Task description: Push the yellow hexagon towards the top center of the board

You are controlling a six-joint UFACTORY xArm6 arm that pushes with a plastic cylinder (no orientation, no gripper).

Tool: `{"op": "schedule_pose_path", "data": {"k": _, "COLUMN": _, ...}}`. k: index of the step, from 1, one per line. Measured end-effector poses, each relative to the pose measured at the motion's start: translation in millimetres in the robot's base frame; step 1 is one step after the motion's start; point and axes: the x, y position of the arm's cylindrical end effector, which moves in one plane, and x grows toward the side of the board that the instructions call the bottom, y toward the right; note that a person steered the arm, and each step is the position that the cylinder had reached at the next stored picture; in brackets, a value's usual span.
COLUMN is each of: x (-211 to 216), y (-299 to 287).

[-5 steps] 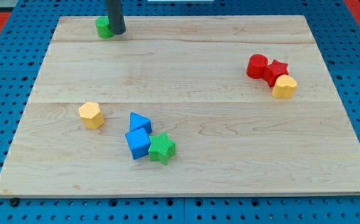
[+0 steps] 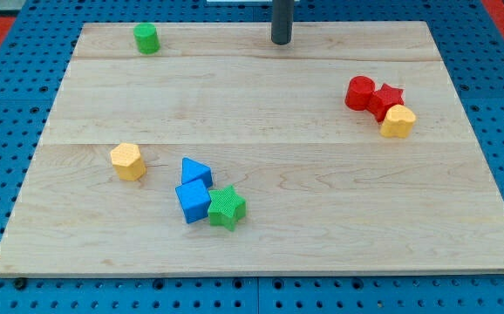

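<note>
From where I stand, the dark rod comes down at the view's top, just right of center, and my tip (image 2: 281,41) rests on the wooden board (image 2: 261,244) near its far edge. There is no pincer on this arm, only the bare rod, so nothing is spread, pressed together or pinching. The tip touches no block.

The yellow hexagon (image 2: 128,161) sits on the view's left side, a little below the middle of the board, well apart from the tip. Just to its right lies a tight cluster: a blue triangle (image 2: 196,171), a blue cube (image 2: 193,201) below it, and a green star (image 2: 226,208) touching the cube's right side.

A green cylinder (image 2: 146,38) stands alone at the top left corner. On the right, a red cylinder (image 2: 359,92), a red star (image 2: 387,99) and a yellow heart-like block (image 2: 398,121) press together in a slanting row
</note>
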Motion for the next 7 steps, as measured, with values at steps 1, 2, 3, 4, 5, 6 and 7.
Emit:
{"op": "schedule_pose_path", "data": {"k": 1, "x": 0.0, "y": 0.0}}
{"op": "schedule_pose_path", "data": {"k": 2, "x": 0.0, "y": 0.0}}
{"op": "schedule_pose_path", "data": {"k": 3, "x": -0.4, "y": 0.0}}
{"op": "schedule_pose_path", "data": {"k": 4, "x": 1.4, "y": 0.5}}
{"op": "schedule_pose_path", "data": {"k": 5, "x": 4.3, "y": -48.7}}
{"op": "schedule_pose_path", "data": {"k": 6, "x": 14.8, "y": -106.8}}
{"op": "schedule_pose_path", "data": {"k": 7, "x": 118.0, "y": -106.5}}
